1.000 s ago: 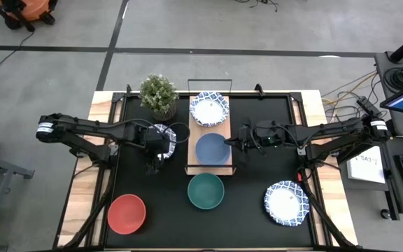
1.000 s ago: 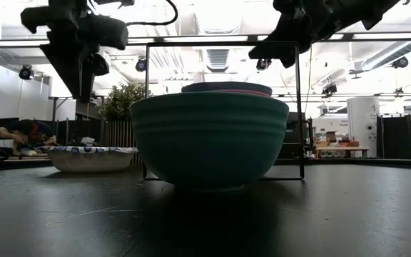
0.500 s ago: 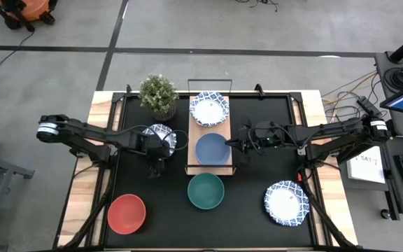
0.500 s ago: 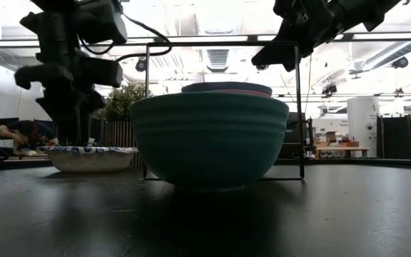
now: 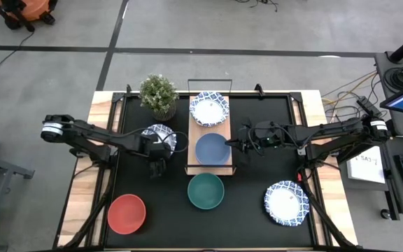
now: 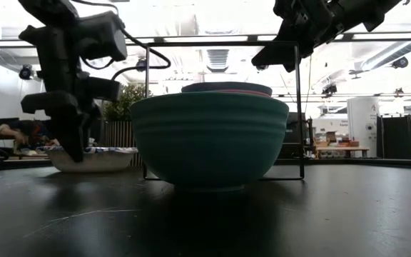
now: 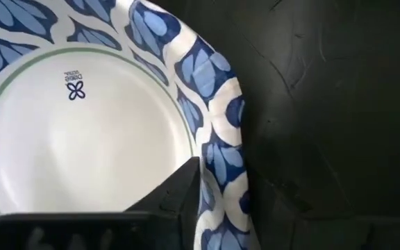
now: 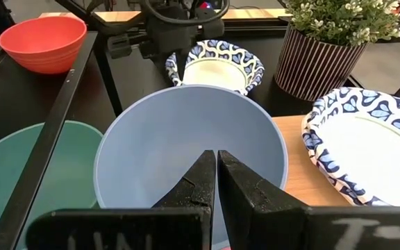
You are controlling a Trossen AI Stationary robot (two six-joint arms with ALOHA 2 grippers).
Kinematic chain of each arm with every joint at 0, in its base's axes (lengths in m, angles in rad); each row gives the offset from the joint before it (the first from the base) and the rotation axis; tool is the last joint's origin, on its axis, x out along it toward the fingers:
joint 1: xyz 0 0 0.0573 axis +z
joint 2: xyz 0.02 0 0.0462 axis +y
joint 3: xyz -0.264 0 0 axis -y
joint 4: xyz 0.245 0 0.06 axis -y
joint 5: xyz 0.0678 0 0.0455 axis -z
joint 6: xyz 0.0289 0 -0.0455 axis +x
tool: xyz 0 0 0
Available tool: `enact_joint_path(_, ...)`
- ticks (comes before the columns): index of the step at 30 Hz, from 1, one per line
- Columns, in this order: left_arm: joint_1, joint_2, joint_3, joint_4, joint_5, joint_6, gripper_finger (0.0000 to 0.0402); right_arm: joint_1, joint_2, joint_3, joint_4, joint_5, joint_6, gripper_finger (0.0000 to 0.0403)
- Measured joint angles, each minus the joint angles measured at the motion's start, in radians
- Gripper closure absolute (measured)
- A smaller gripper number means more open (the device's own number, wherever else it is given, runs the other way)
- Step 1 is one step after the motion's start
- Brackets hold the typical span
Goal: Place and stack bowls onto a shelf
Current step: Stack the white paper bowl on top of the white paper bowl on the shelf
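Observation:
A white bowl with a blue-patterned rim (image 5: 161, 133) sits on the black mat left of the shelf (image 5: 209, 133). My left gripper (image 6: 73, 151) points down at its near rim (image 7: 222, 149), open. One finger (image 7: 176, 201) stands inside the bowl; whether it touches the rim does not show. On the shelf, a blue bowl (image 5: 213, 148) is nested in a pink one (image 6: 227, 92), and a patterned bowl (image 5: 209, 109) sits at the far end. My right gripper (image 8: 217, 173) hovers shut over the blue bowl's right rim.
A green bowl (image 5: 206, 190) sits on the mat in front of the shelf, a red bowl (image 5: 126, 213) at the near left, another patterned bowl (image 5: 286, 203) at the near right. A potted plant (image 5: 159, 94) stands at the far left by the shelf.
My left gripper has come down from above the mat to the near rim of the patterned bowl left of the shelf, tipping to point more steeply down. The bowl has stayed in place.

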Motion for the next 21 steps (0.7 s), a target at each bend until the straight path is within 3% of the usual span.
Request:
enact_joint_path(7,0.000,0.010,0.012,-0.010,-0.012,-0.002,0.0394,0.000,0.000,-0.001,0.000,0.000,0.003,0.0394)
enact_joint_path(13,0.000,0.001,0.095,-0.114,0.001,-0.003,0.0399,0.000,0.000,-0.002,0.000,0.000,0.003,0.0394)
enact_joint_path(21,-0.021,0.001,0.300,-0.381,0.004,0.103,0.0401,0.000,0.000,-0.002,-0.001,0.000,-0.008,0.0394)
